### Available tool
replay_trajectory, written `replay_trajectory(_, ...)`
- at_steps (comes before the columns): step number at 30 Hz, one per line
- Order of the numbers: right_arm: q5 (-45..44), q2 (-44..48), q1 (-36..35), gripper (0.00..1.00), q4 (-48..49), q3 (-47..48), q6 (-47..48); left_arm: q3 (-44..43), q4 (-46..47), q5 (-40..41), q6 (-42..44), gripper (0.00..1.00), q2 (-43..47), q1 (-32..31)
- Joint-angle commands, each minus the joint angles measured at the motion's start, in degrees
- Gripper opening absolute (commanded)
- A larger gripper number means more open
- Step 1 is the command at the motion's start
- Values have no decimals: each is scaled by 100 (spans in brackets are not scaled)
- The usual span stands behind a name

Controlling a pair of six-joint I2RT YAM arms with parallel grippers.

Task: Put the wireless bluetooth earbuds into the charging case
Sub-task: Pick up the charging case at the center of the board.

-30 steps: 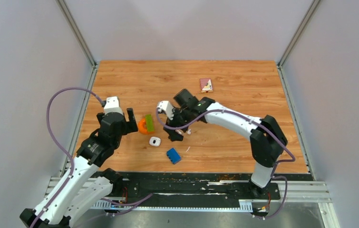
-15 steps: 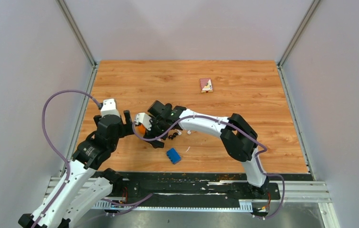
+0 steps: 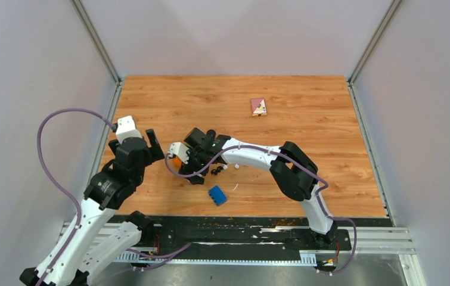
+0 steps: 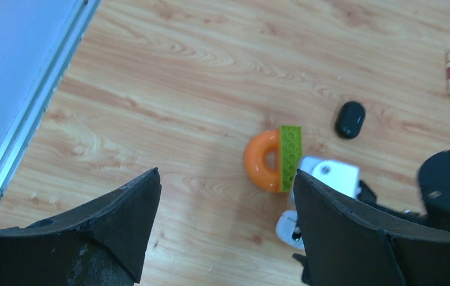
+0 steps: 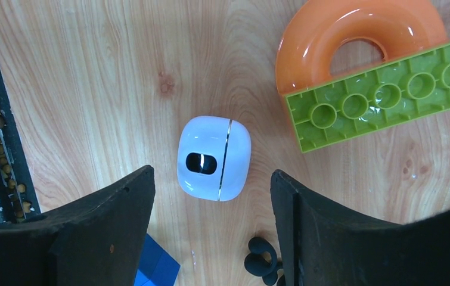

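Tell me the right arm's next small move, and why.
Probably lower and close the right fingers on the small white rounded plastic charging case: it lies closed on the wooden table, centred between the open fingers, a gap on each side.

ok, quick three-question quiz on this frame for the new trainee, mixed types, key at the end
1. True or false: the white case lies between the open fingers of the right gripper, with a gap on each side.
2. What touches the orange ring? A) green brick B) blue block C) red box
3. Fill in: the left gripper is ___ and holds nothing.

Key: 1 true; 2 A; 3 open
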State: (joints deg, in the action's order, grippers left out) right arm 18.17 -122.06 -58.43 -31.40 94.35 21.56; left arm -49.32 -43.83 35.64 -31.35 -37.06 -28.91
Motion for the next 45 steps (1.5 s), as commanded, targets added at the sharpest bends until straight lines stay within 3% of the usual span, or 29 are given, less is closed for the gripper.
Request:
replay_trajectory(1,162,-8,-9,70,460,-181,192,-765,436,15,373,88,-656,-10)
replay_trajectory(16,-87,-111,-5,62,1040,-525,322,-1426,437,-868,767,88,-1105,-10)
replay_trajectory(23,-54,-121,-10,49,941,-491,411,-1413,438,-899,805,89,-1118,-10)
replay_trajectory(27,-89,-4,-6,34,898,-600,513,-1543,465,-1061,899,89,-1214,-10)
replay_trajectory(30,-191,359,6,28,874,-817,584,-1819,565,-1461,1088,90,-1500,-10)
replay_trajectory(40,-193,2572,684,23,509,-1924,881,-2912,919,-2835,1620,94,-2685,-10)
replay_trajectory(43,-208,3207,1108,23,325,-2224,1128,-2706,1261,-3447,1654,94,-2853,-10)
replay_trajectory(45,-180,3510,1534,22,103,-2280,1226,-2247,1728,-4280,1662,94,-2899,-10)
